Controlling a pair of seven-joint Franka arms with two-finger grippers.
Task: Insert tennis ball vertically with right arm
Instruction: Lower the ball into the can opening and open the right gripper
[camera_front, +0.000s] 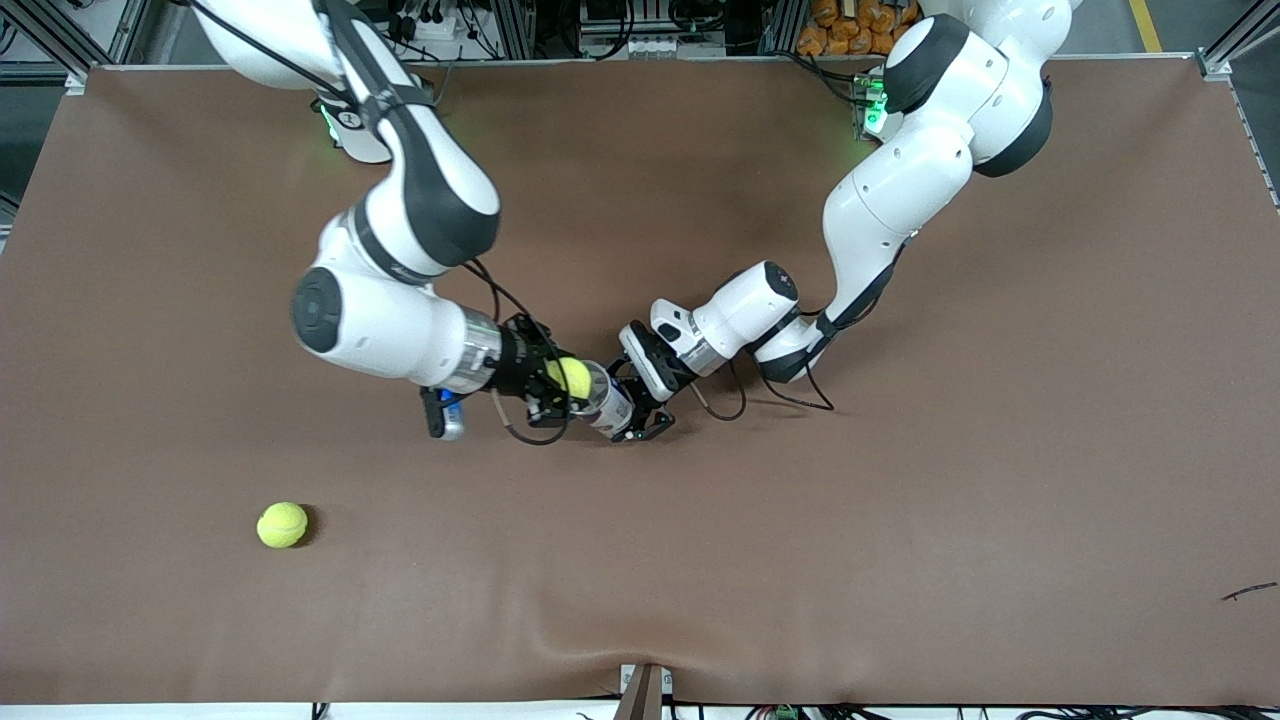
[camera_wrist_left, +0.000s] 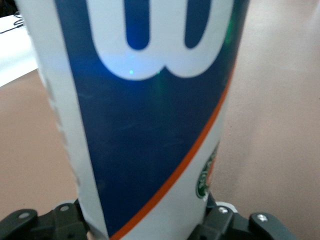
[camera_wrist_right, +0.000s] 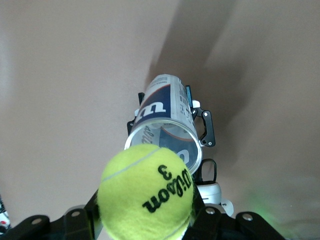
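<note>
My right gripper (camera_front: 560, 392) is shut on a yellow tennis ball (camera_front: 570, 376) and holds it right at the open mouth of a clear tennis-ball can (camera_front: 610, 402) with a blue and white label. In the right wrist view the ball (camera_wrist_right: 146, 198) sits between my fingers, just in front of the can's rim (camera_wrist_right: 165, 141). My left gripper (camera_front: 648, 418) is shut on the can's lower part and holds it over the middle of the table. The can (camera_wrist_left: 145, 115) fills the left wrist view.
A second yellow tennis ball (camera_front: 282, 524) lies on the brown table (camera_front: 900, 520), nearer to the front camera and toward the right arm's end. A small dark scrap (camera_front: 1250, 591) lies near the front edge at the left arm's end.
</note>
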